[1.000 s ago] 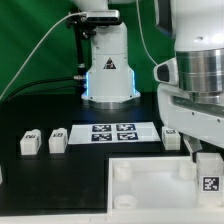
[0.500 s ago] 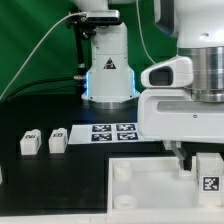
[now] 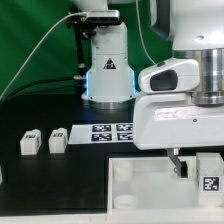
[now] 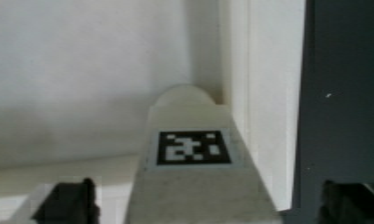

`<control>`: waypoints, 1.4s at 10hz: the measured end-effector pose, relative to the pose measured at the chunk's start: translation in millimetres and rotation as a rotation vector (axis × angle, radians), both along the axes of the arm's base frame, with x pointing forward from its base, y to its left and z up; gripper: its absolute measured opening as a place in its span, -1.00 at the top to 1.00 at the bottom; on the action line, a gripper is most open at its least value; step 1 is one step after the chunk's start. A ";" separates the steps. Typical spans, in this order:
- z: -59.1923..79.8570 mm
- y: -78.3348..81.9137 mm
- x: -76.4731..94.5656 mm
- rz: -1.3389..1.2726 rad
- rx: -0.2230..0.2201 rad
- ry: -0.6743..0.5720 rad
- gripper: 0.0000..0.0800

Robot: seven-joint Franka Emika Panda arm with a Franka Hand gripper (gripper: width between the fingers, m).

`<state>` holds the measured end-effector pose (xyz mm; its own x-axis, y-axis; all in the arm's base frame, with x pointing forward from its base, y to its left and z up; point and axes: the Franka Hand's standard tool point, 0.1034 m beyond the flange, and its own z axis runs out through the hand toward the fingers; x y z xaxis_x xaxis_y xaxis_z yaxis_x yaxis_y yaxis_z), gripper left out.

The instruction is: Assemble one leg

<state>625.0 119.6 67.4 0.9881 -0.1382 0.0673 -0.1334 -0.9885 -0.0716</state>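
A leg point(image 3: 209, 175), a small white block with a tag facing the camera, stands upright at the near right corner of the large white panel point(image 3: 150, 190). My gripper point(image 3: 192, 165) hangs low over it; one dark finger point(image 3: 179, 163) shows just to the exterior view's left of the leg. In the wrist view the leg point(image 4: 196, 150) with its tag lies between my two fingertips point(image 4: 67, 202), with a gap on each side. The gripper point(image 4: 210, 207) is open and astride the leg. Two more legs point(image 3: 29, 141) point(image 3: 58, 138) lie at the left.
The marker board point(image 3: 112, 132) lies on the black table behind the panel. The arm's base point(image 3: 108, 70) stands at the back centre. The arm's white body point(image 3: 180, 110) hides the table's right side. The panel has round corner sockets point(image 3: 122, 172).
The arm's white body has swung toward the exterior view's left and come lower over the panel's right corner. The leg with the tag has stayed in place.
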 end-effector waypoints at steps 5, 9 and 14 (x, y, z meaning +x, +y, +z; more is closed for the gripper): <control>0.4 -0.3 1.1 -0.467 0.050 0.033 0.26; -2.0 -4.5 1.5 -1.211 0.190 0.093 0.26; -3.0 -3.6 -0.5 -1.708 0.274 0.128 0.26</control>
<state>624.5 116.0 64.4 -0.2761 -0.9410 -0.1955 -0.9481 0.3001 -0.1052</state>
